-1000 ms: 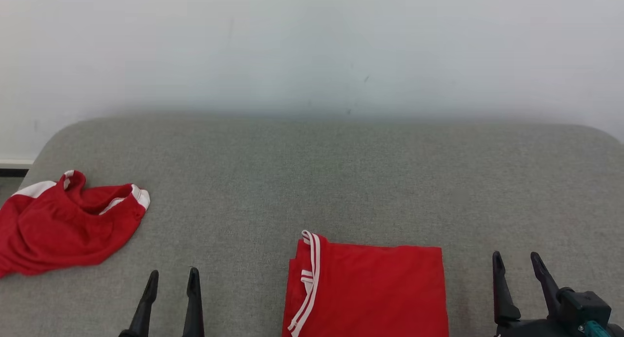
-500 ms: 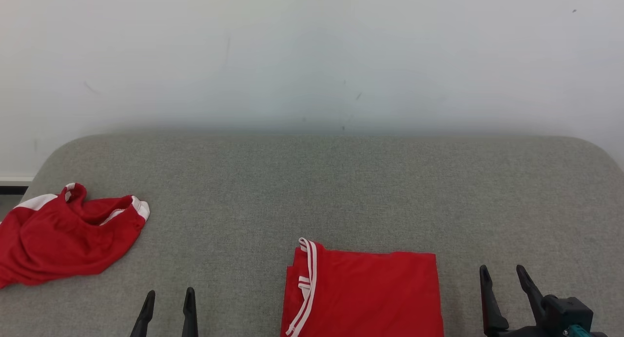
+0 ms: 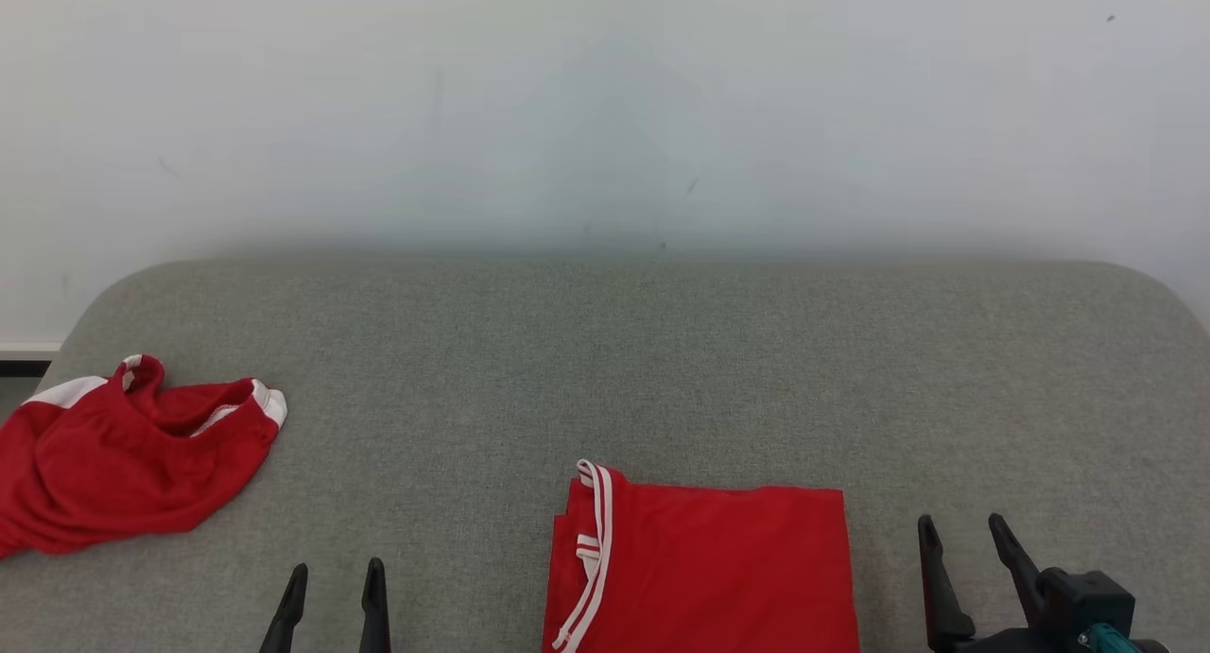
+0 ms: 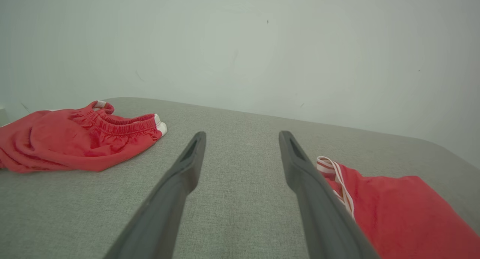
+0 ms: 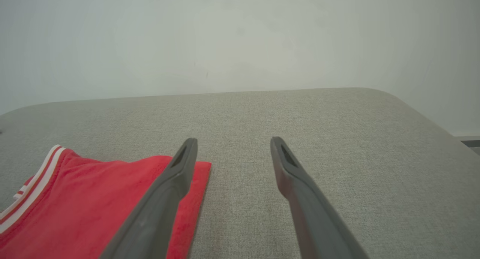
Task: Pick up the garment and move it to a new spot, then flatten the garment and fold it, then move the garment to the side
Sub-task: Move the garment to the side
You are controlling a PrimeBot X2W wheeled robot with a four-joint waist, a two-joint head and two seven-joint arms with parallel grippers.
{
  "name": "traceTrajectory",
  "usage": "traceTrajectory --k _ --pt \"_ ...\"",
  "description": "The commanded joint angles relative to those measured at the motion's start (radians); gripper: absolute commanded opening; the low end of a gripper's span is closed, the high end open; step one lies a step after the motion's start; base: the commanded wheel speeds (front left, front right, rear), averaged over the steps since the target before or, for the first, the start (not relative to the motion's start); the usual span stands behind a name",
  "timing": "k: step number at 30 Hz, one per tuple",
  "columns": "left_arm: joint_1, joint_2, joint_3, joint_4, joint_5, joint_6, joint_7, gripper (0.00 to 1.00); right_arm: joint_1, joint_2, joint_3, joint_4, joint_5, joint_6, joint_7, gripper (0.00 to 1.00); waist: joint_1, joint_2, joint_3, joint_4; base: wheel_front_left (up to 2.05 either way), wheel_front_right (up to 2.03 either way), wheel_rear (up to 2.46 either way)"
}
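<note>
The folded garment [image 3: 704, 568] lies flat at the near edge of the table [image 3: 605, 369], between the left gripper [image 3: 337, 568] and right gripper [image 3: 959, 521] (both with fingers apart, holding nothing). A crumpled garment [image 3: 123, 473] lies at the left edge.

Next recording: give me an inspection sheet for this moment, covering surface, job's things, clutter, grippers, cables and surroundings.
Surface: grey fabric surface with rounded far corners, its middle bare.
Job's things: the folded red garment, white-striped along its left edge, lies flat at the near edge. The crumpled red garment, with white trim, lies bunched at the far left, well apart from it.
Clutter: nothing seen.
Grippers: the left gripper is open and empty, to the left of the folded garment. The right gripper is open and empty, to its right.
Cables: nothing seen.
Surroundings: plain pale wall behind the surface.
</note>
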Motion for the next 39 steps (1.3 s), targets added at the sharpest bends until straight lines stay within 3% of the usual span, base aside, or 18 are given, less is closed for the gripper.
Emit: traceTrajectory --k 1,7,12,13,14,15,17,22,32,39 --pt "0.008 -0.001 -0.005 0.002 0.000 0.005 -0.003 1.00 -0.003 0.000 0.007 -0.001 -0.011 0.001 0.011 1.00 0.0000 0.0000 0.002 0.000 0.00 0.00 0.00" --pt "0.003 -0.001 -0.014 0.001 -0.001 0.013 -0.003 1.00 -0.028 0.000 0.039 -0.010 0.069 0.001 0.155 1.00 0.0000 0.0000 0.009 0.000 0.00 0.00 0.00" --pt "-0.005 -0.001 -0.028 0.004 -0.003 0.014 -0.003 1.00 -0.070 0.002 0.120 -0.020 0.145 0.001 0.438 1.00 0.0000 0.0000 0.014 0.005 0.00 0.00 0.00" --pt "-0.005 -0.001 -0.028 0.004 -0.003 0.014 -0.003 1.00 -0.070 0.002 0.120 -0.020 0.145 0.001 0.438 1.00 0.0000 0.0000 0.014 0.005 0.00 0.00 0.00" --pt "-0.009 -0.001 -0.035 0.008 -0.009 0.012 -0.003 1.00 -0.077 -0.002 0.144 -0.036 0.163 0.001 0.565 1.00 0.0000 0.0000 0.013 0.011 0.00 0.00 0.00" --pt "-0.009 -0.001 -0.035 0.008 -0.009 0.012 -0.003 1.00 -0.077 -0.002 0.144 -0.036 0.163 0.001 0.565 1.00 0.0000 0.0000 0.013 0.011 0.00 0.00 0.00" --pt "-0.013 -0.001 -0.040 0.010 -0.011 0.011 -0.003 1.00 -0.099 -0.002 0.145 -0.071 0.154 0.001 0.727 1.00 0.0000 0.0000 0.011 0.018 0.00 0.00 0.00" --pt "-0.019 -0.001 -0.048 0.013 -0.006 0.009 -0.003 1.00 -0.124 0.000 0.103 -0.074 0.116 0.001 0.870 1.00 0.0000 0.0000 0.012 0.035 0.00 0.00 0.00" --pt "-0.028 -0.001 -0.057 0.026 0.001 -0.009 -0.003 1.00 -0.176 0.000 0.017 0.037 0.006 0.001 0.938 1.00 0.0000 0.0000 0.035 0.092 0.00 0.00 0.00" --pt "-0.046 -0.001 -0.060 0.033 0.003 -0.014 -0.003 1.00 -0.210 0.001 0.019 0.136 0.043 0.001 0.918 1.00 0.0000 0.0000 0.069 0.125 0.00 0.00 0.00"
